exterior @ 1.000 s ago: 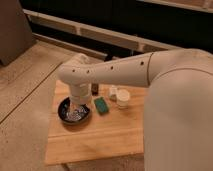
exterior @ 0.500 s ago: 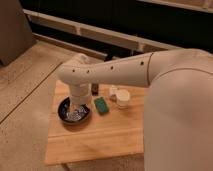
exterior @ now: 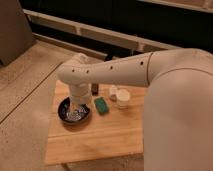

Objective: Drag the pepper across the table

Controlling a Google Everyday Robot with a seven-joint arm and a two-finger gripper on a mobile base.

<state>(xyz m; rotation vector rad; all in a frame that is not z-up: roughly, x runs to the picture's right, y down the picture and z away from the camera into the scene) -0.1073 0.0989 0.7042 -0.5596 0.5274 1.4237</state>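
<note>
The pepper is out of view; I cannot tell whether my arm or the bowl hides it. The table point(exterior: 100, 140) is a light wooden top in the middle of the camera view. My white arm reaches in from the right, bends at the table's far left and points down. My gripper point(exterior: 74, 111) hangs over or inside a dark bowl point(exterior: 62, 108) at the table's left side.
A green sponge-like block point(exterior: 102, 105) lies just right of the bowl. A small dark-capped bottle point(exterior: 95, 89) stands behind it. A white cup point(exterior: 122, 98) and a small clear container point(exterior: 113, 91) stand to the right. My arm covers the table's right side. Speckled floor surrounds the table.
</note>
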